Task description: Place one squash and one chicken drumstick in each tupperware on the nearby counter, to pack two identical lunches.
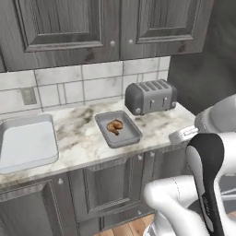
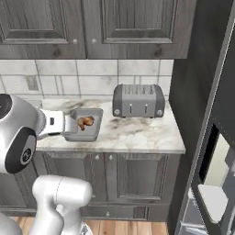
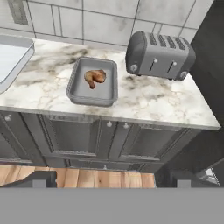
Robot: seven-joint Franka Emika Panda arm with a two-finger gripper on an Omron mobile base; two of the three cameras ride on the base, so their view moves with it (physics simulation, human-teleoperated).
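- One chicken drumstick [image 3: 95, 78] lies inside the grey tupperware [image 3: 78, 93], centre-left of the hand view, its long axis slanting from upper right to lower left.
- Two tupperware: the pale tupperware [image 1: 46, 159] sits at left on the table [image 1: 83, 143].
- One toaster [image 1: 150, 96].
- Gripper [image 3: 111, 178]: its two tips are wide apart, holding nothing.

Colour-wise it's all pretty muted here: the counter [image 1: 83, 138] is white marble with grey-brown veins running through it, sitting on dark grey wood-grain cabinets [image 3: 87, 140]. The smaller tupperware [image 3: 78, 92] is mid-grey, with a glossy golden-brown chicken drumstick [image 3: 95, 78] inside. The bigger tupperware [image 1: 9, 163] is pale whitish with a bluish tint. The toaster [image 2: 137, 101] is grey with darker slots, the wall tiles [image 1: 92, 85] are off-white with grey grout, and the floor [image 3: 87, 179] is warm orange-brown planks.
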